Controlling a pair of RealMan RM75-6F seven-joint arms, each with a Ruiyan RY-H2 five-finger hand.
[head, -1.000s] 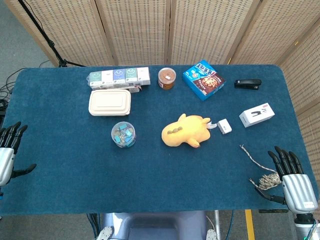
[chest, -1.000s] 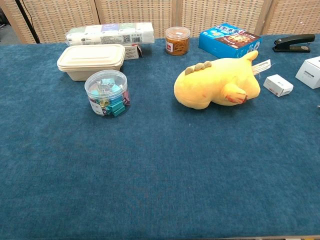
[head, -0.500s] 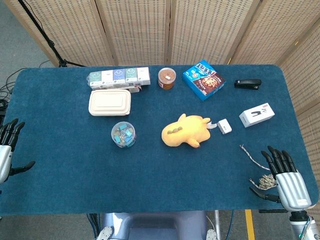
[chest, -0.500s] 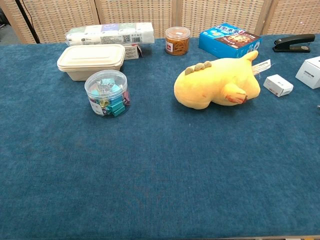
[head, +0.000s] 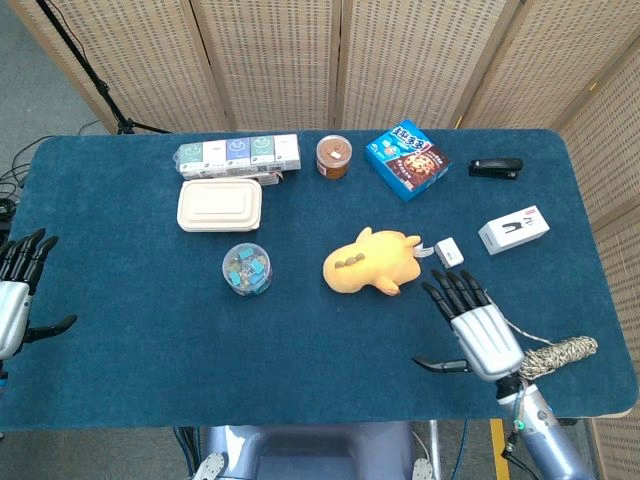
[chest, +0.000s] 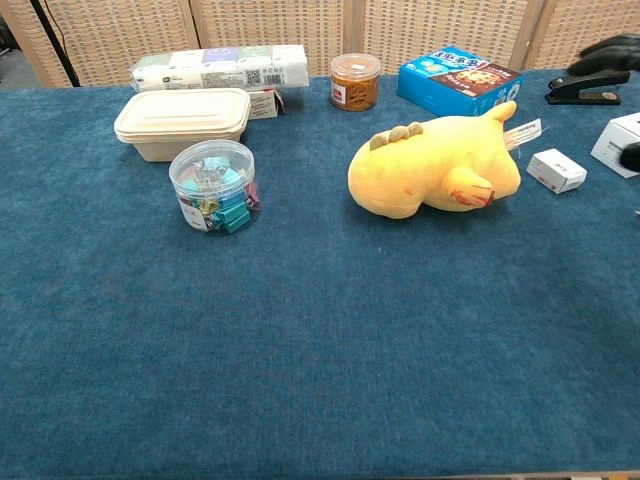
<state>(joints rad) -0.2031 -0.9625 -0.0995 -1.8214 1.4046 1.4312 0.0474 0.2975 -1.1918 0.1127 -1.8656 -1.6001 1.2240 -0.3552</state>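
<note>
Clear tub (chest: 213, 187) full of binder clips, lidded beige box (chest: 182, 122), right hand (head: 478, 325) spread empty near yellow plush (head: 371, 263), left hand (head: 14, 297) likewise

Lab: cloth-covered table (head: 120, 350), folding screens (head: 270, 60)

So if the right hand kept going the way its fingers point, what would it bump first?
Probably the small white box, just ahead of the right hand; the plush lies a little to the side. Height is unclear.
</note>
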